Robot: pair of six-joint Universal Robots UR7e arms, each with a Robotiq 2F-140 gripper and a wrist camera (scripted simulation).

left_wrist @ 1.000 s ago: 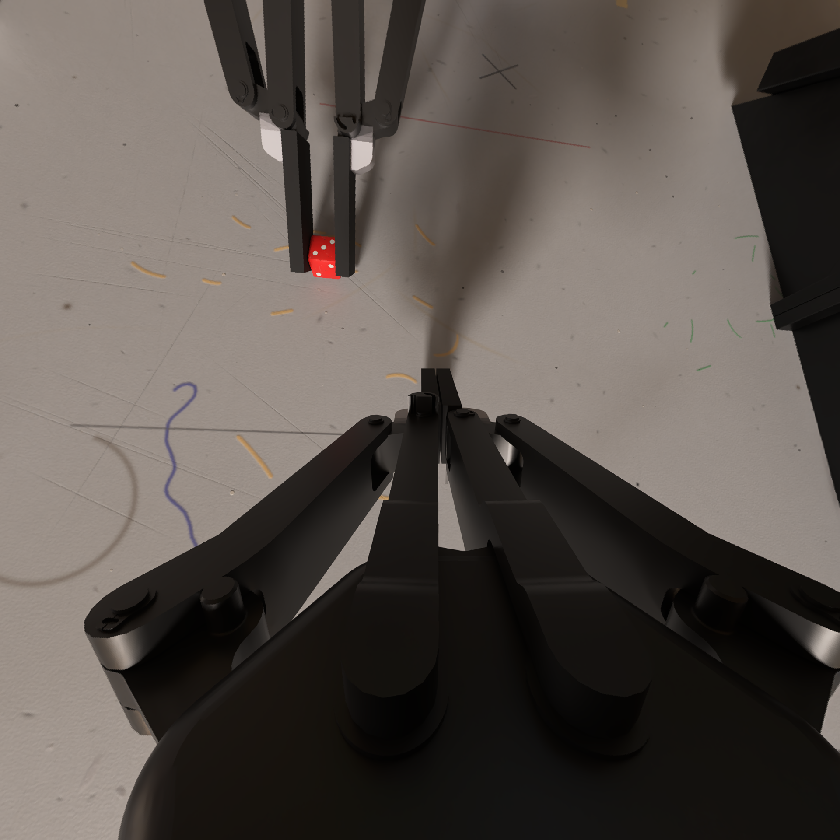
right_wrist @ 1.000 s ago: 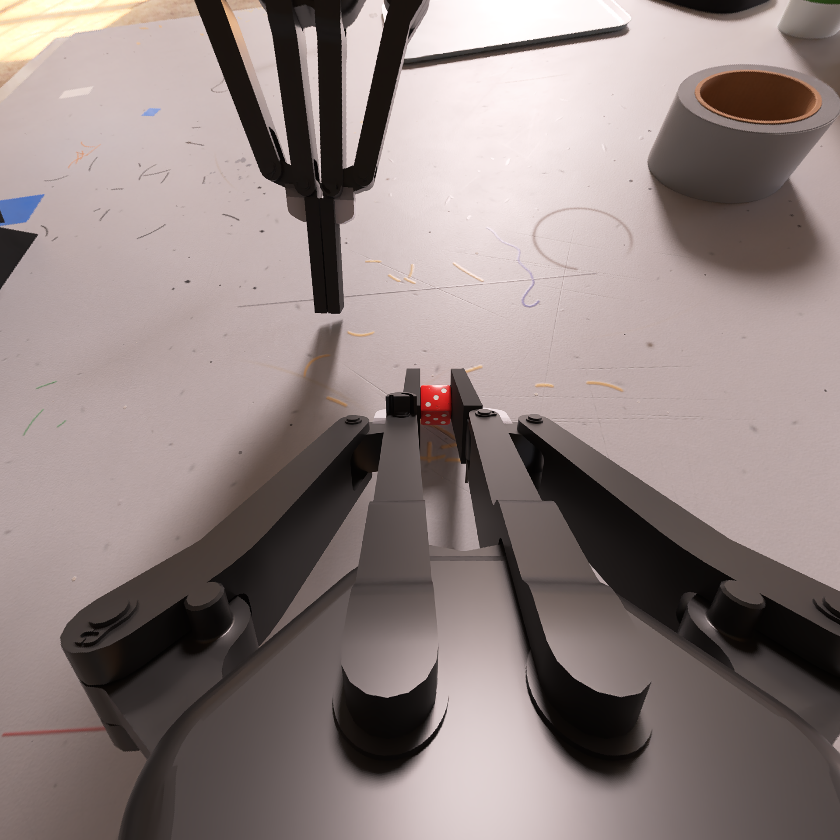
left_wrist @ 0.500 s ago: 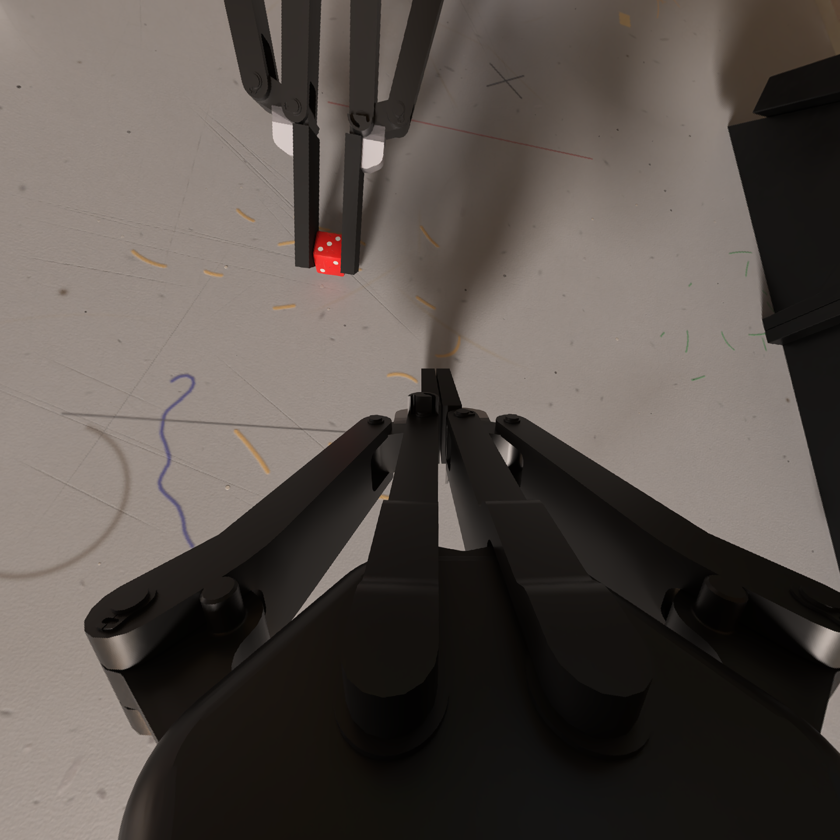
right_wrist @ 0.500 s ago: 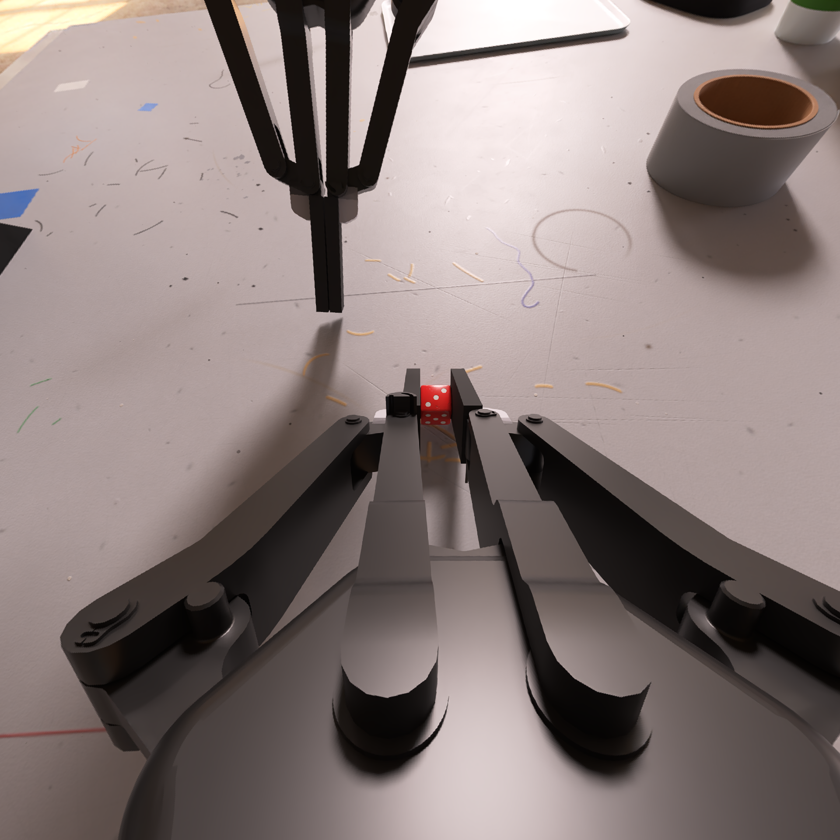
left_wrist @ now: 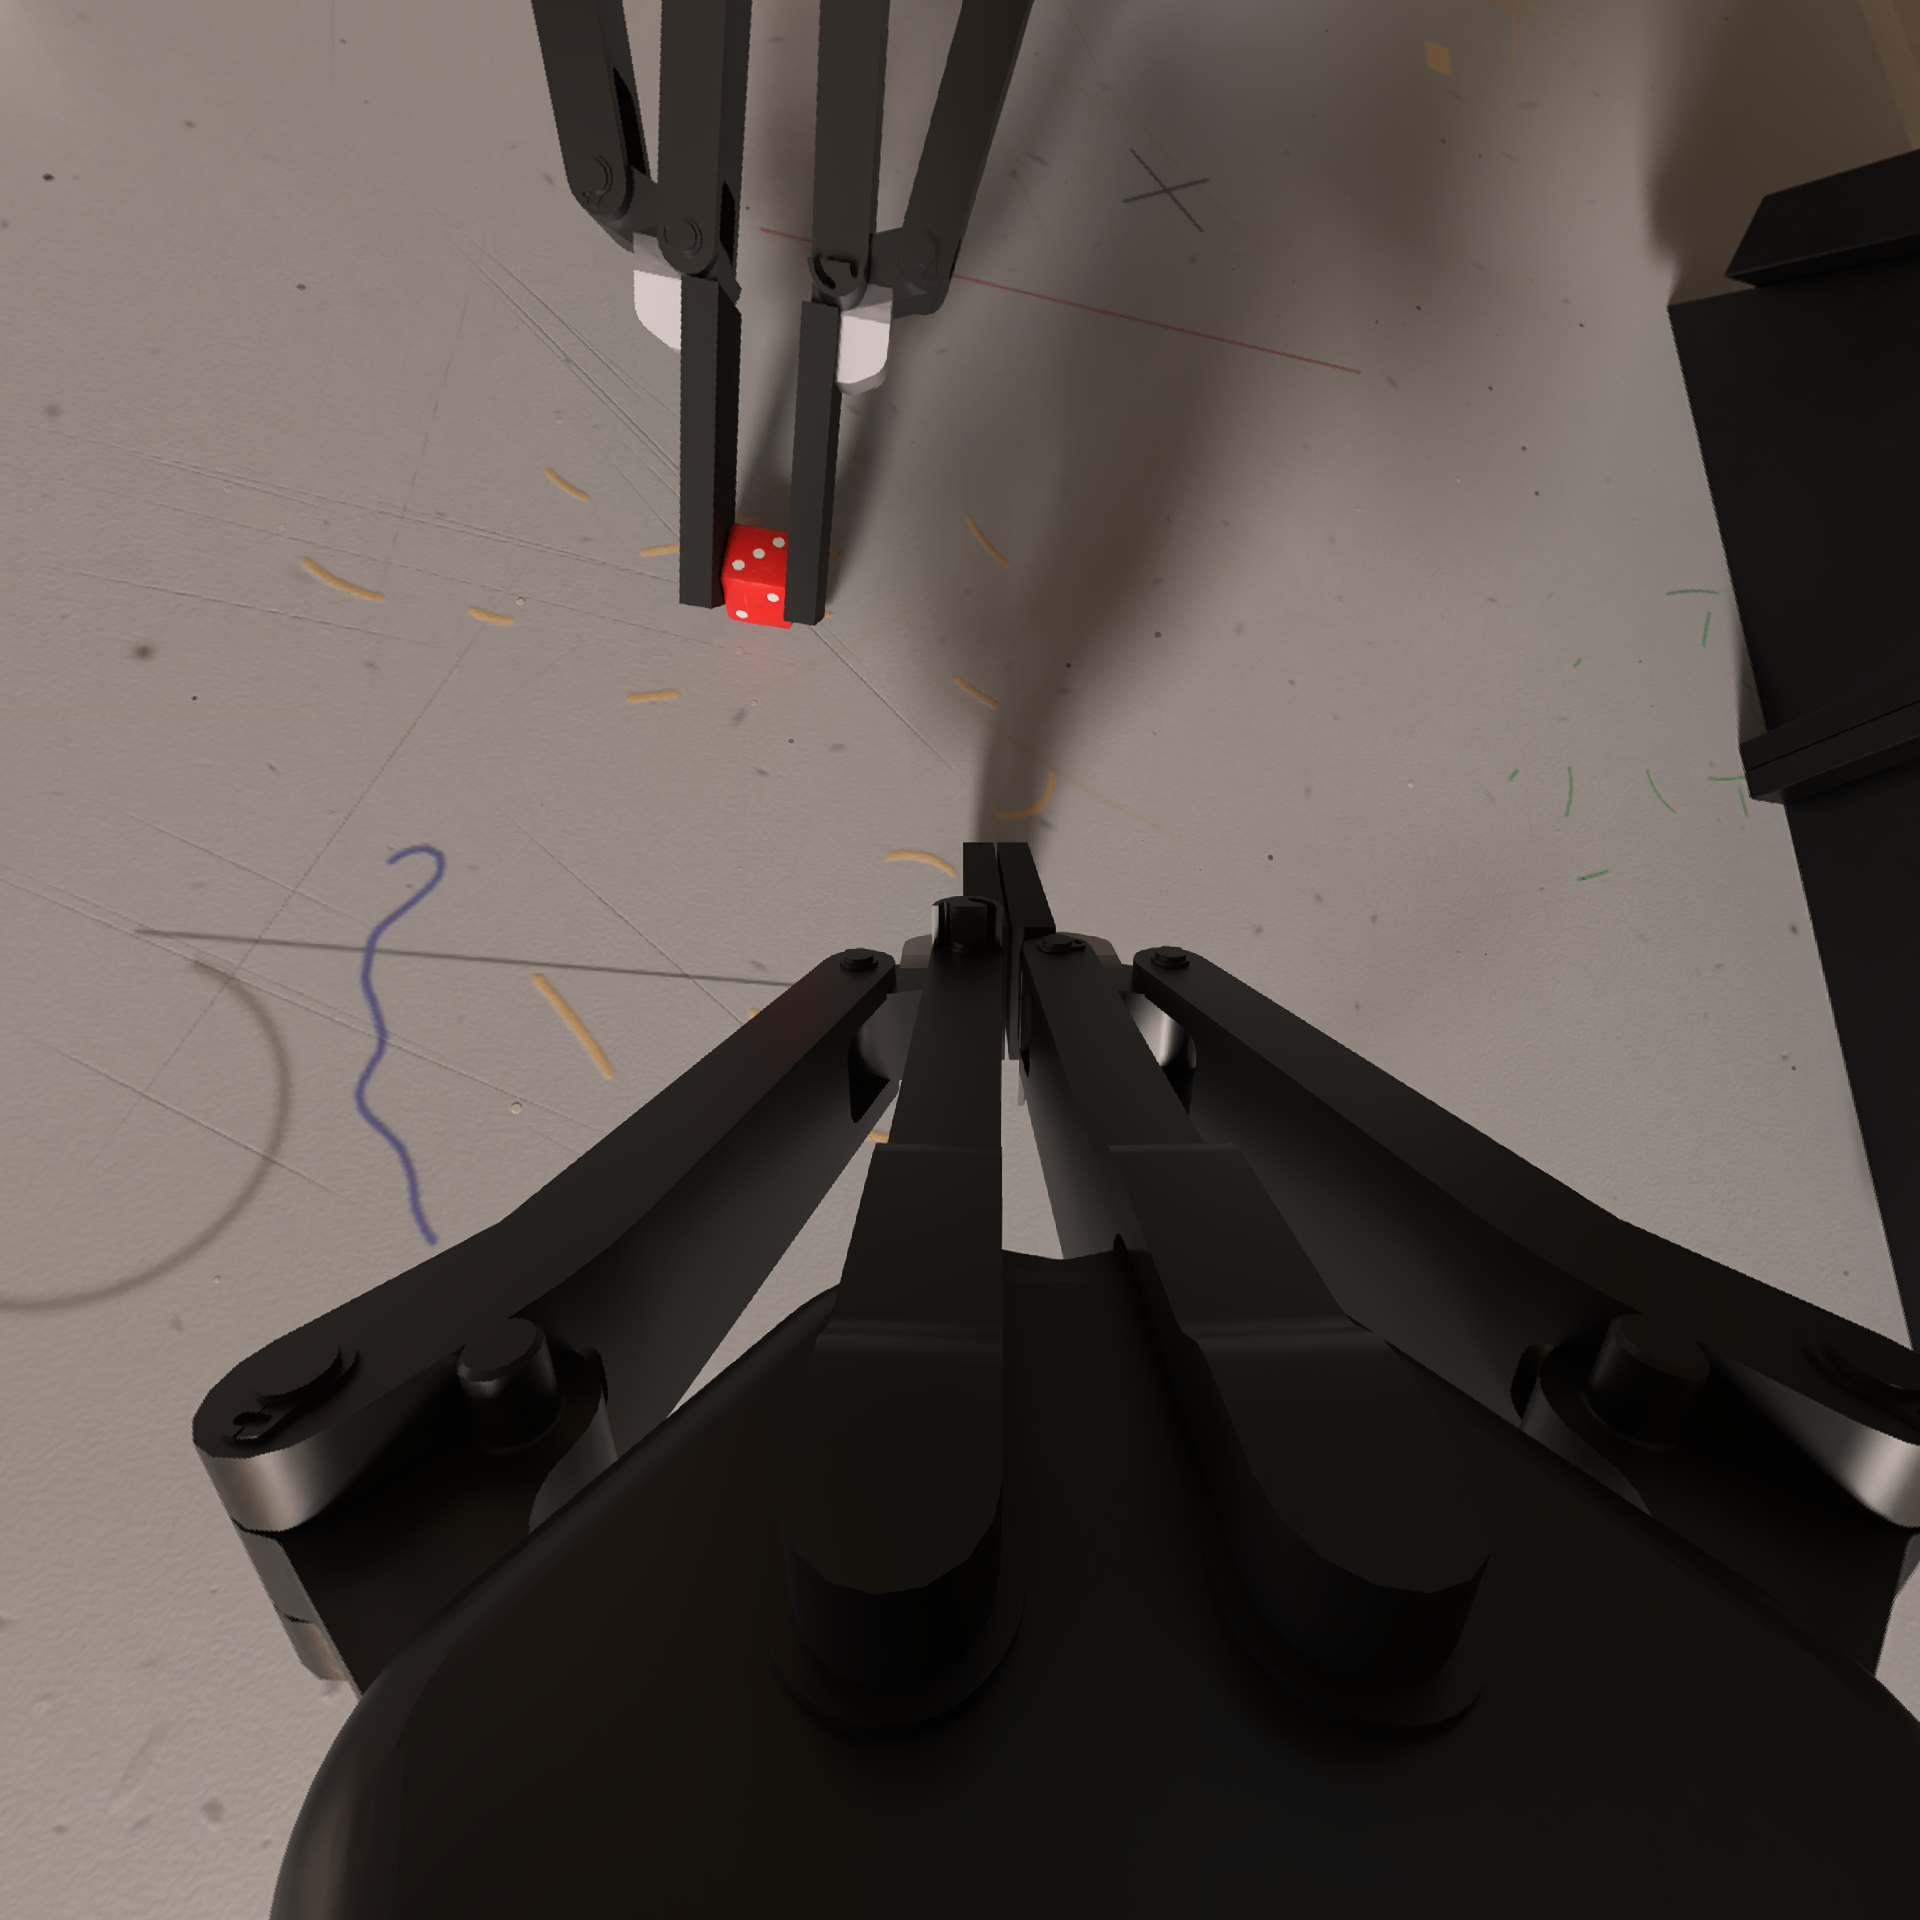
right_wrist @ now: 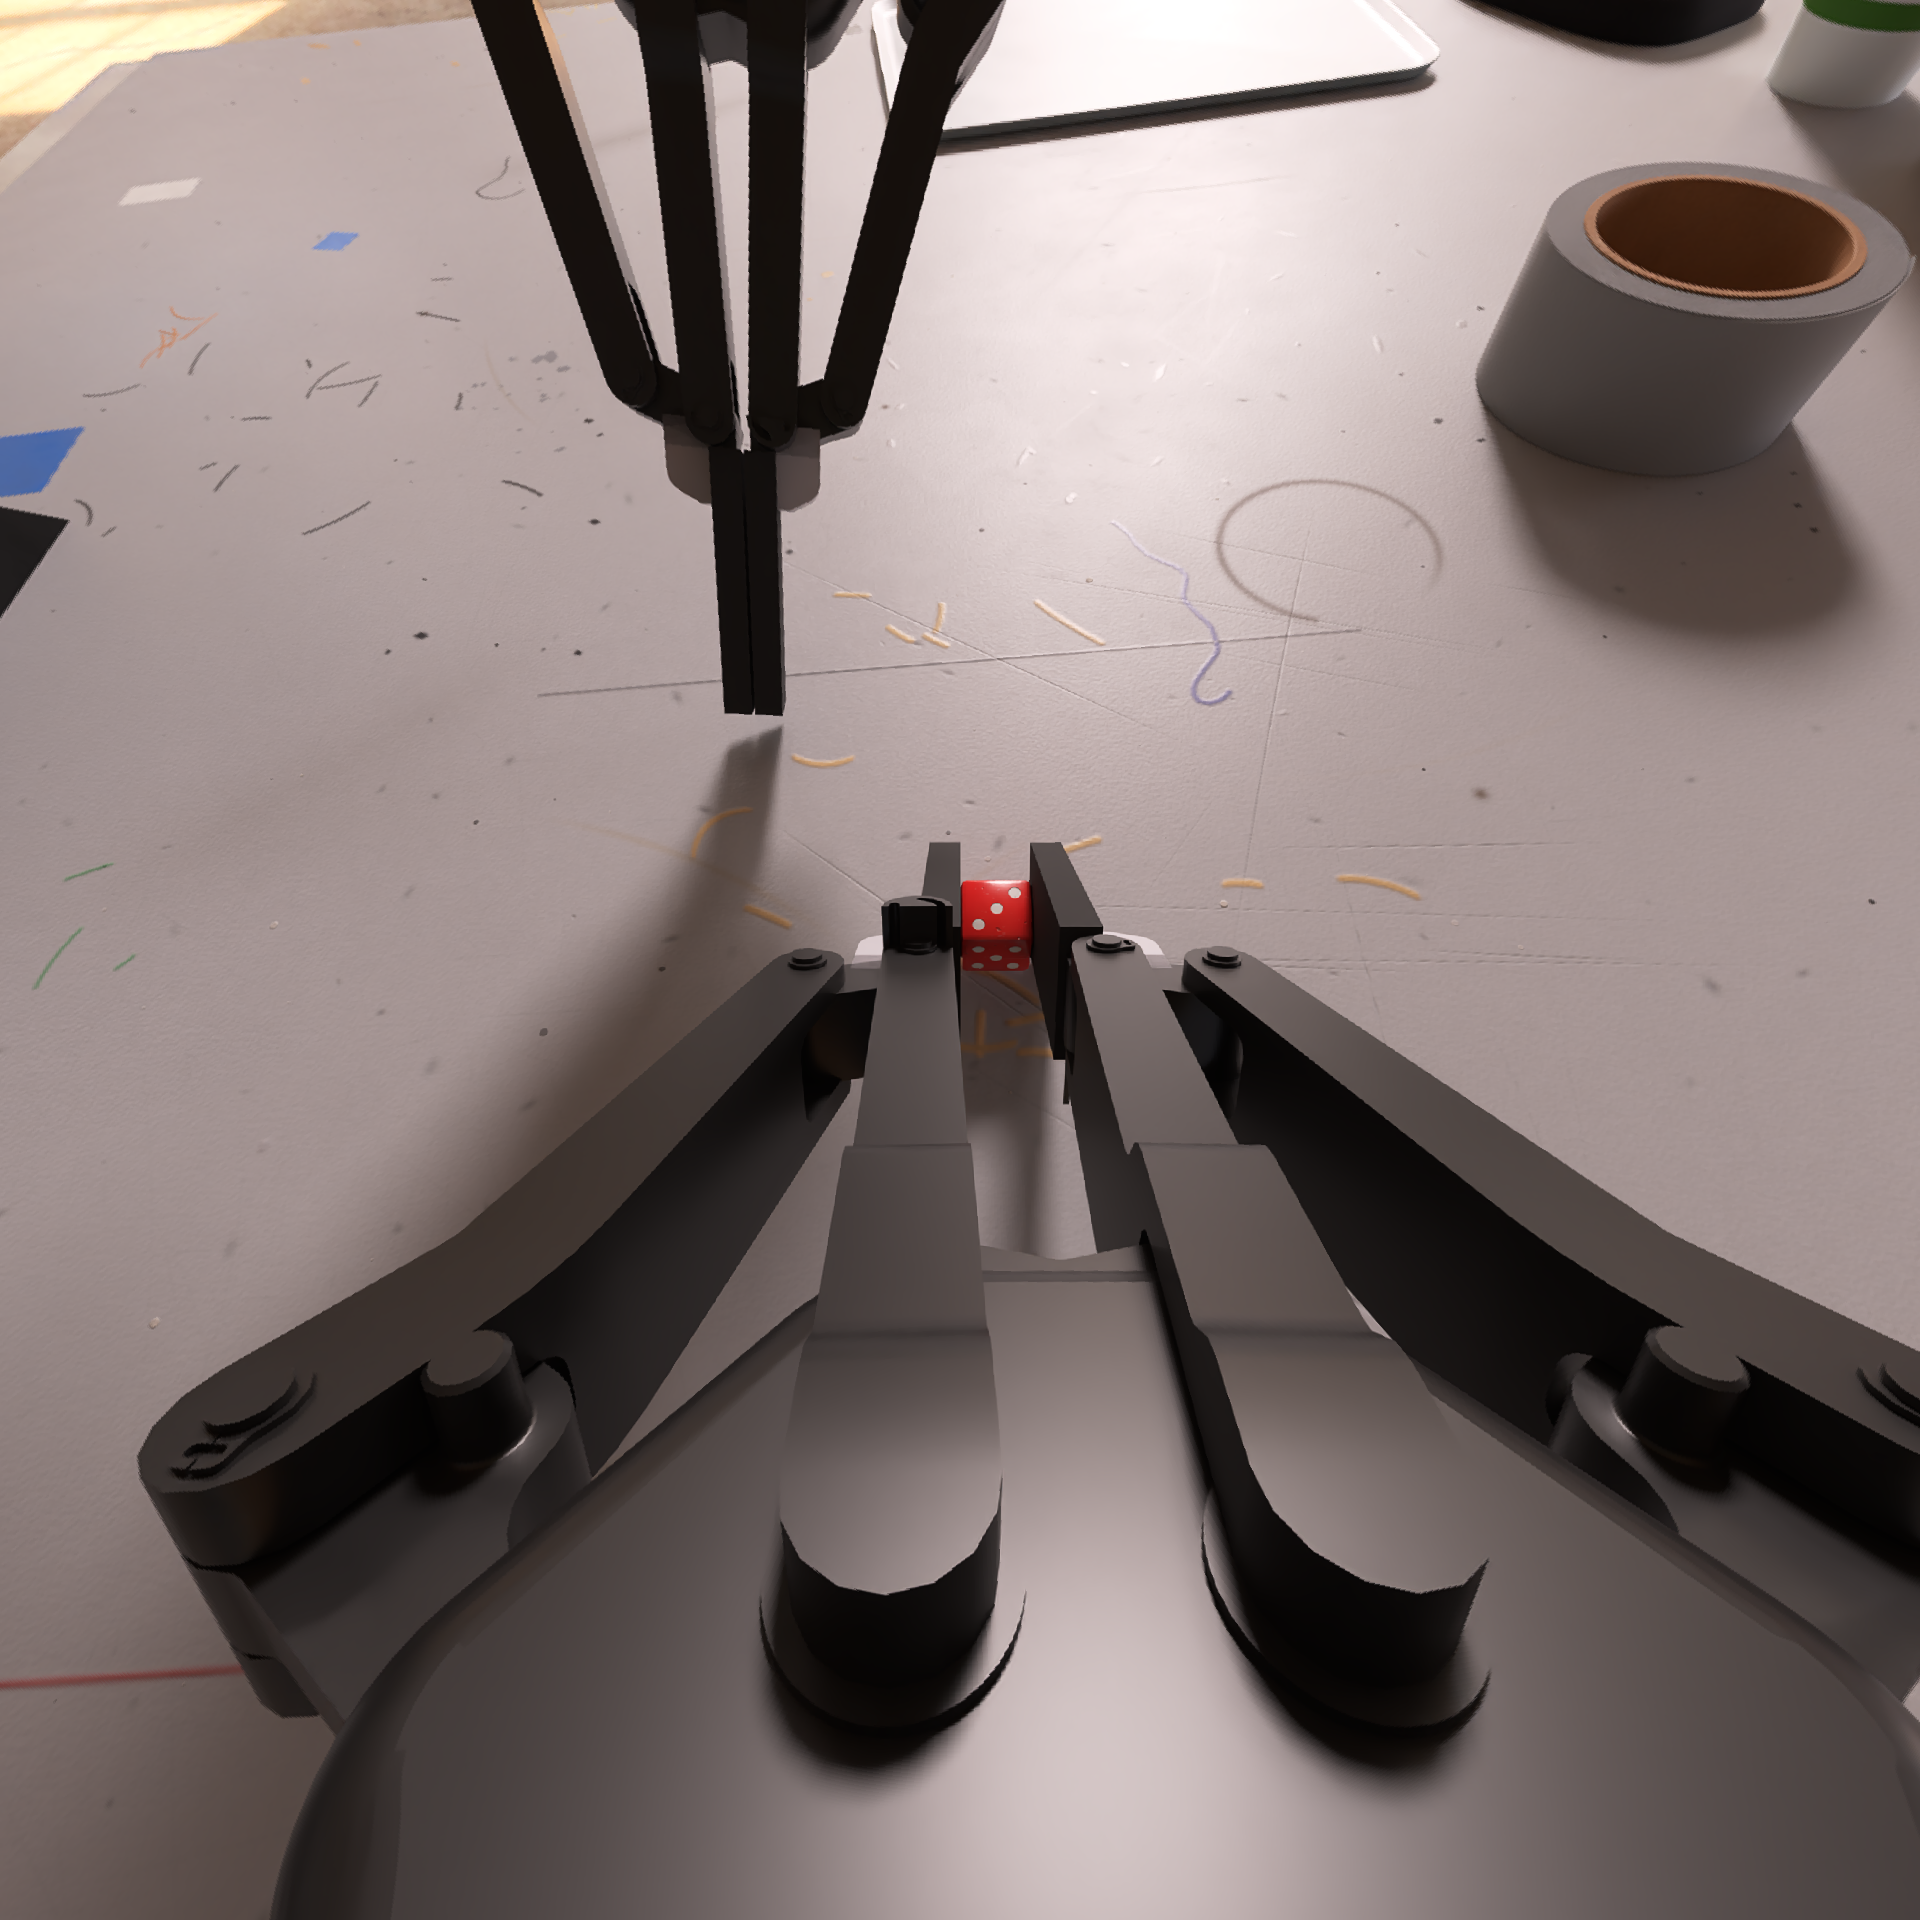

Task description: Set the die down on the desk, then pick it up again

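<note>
The right gripper (right_wrist: 995,914) is clamped on the red die (right_wrist: 994,909), one finger pad against each side, and the die sits at the very fingertips. In the left wrist view the same die (left_wrist: 755,578) shows between those fingers just over the desk (left_wrist: 312,727); whether it touches the surface cannot be told. The left gripper (left_wrist: 995,868) is pressed fully closed with nothing in it, near the die and hanging above the desk.

The desk is pale grey, scuffed with fine scratches, short orange dashes around the die, a blue squiggle (right_wrist: 1195,623) and a faint pencilled circle (right_wrist: 1330,551) beyond it. Farther from the die stands a grey tape roll (right_wrist: 1683,322) with a brown core, and behind it a white-and-green container (right_wrist: 1849,52). A flat white tray (right_wrist: 1195,73) lies at the desk's far edge. A black block (left_wrist: 1818,520) stands off to one side of the die.
</note>
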